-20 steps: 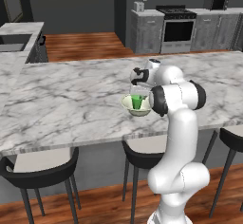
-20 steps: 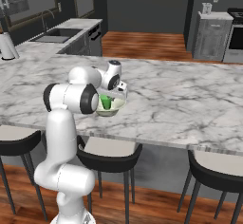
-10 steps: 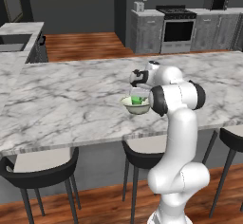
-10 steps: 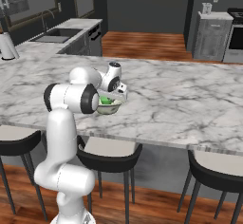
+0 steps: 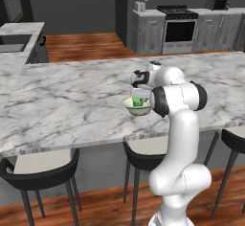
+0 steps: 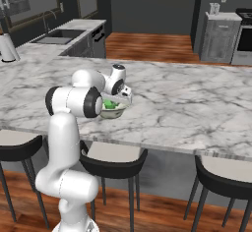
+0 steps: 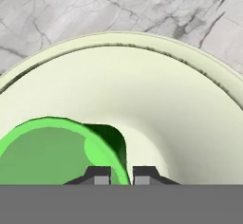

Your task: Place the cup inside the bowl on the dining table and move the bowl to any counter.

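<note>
Dark kitchen walls, a wood floor and grey cabinets with a stove are seen behind the long marble dining table, under whose near edge dark stools are tucked. Near the middle of the table, close to its near edge, the bowl is set upright, and the cup is seen inside it. In the right base view the same bowl with the cup is partly covered by the arm's white wrist. The gripper is held directly over the bowl, pointing down into it. In the hand view the gripper is placed at 6 o'clock, and the cup is found from 6 to 9 o'clock, its bright green rim passing just between the two finger tips, so that one wall of the cup is straddled. The fingers are set close together with only a narrow gap; whether the rim is pinched or already let go cannot be told. The cup's mouth is turned up toward the camera, its long axis roughly upright, though a slight lean cannot be ruled out. The bowl opens upward too, its pale rim arcing from 9 through 12 to 3 o'clock, with marble visible beyond it.
</note>
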{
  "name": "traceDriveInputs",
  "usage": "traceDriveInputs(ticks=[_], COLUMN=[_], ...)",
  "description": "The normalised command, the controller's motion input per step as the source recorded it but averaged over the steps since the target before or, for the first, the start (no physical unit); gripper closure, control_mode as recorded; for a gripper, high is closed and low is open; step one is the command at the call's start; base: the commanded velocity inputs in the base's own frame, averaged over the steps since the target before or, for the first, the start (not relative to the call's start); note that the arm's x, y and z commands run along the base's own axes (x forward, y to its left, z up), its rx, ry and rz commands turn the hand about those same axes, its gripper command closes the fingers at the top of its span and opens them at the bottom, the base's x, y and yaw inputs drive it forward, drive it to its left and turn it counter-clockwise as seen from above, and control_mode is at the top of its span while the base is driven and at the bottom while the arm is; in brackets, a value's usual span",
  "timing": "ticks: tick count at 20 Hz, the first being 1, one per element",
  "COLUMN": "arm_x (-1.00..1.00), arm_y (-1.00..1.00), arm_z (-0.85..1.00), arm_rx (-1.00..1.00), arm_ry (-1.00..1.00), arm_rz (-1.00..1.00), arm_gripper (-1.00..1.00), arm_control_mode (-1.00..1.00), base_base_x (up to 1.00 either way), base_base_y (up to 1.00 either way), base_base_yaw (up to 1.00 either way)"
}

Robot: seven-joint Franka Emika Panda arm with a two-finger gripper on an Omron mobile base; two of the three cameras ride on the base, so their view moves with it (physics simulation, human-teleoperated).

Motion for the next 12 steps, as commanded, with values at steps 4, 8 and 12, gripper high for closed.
traceDriveInputs(ticks=[4, 8, 12], arm_x=[0.00, 0.00, 0.00], arm_y=[0.02, 0.01, 0.00], arm_z=[0.00, 0.00, 0.00], arm_rx=[0.00, 0.00, 0.00], arm_ry=[0.00, 0.00, 0.00], arm_rz=[0.00, 0.00, 0.00], arm_gripper=[-1.00, -1.00, -1.00], arm_control_mode=[-1.00, -1.00, -1.00], base_base_x=[0.00, 0.00, 0.00], base_base_y=[0.00, 0.00, 0.00], base_base_yaw=[0.00, 0.00, 0.00])
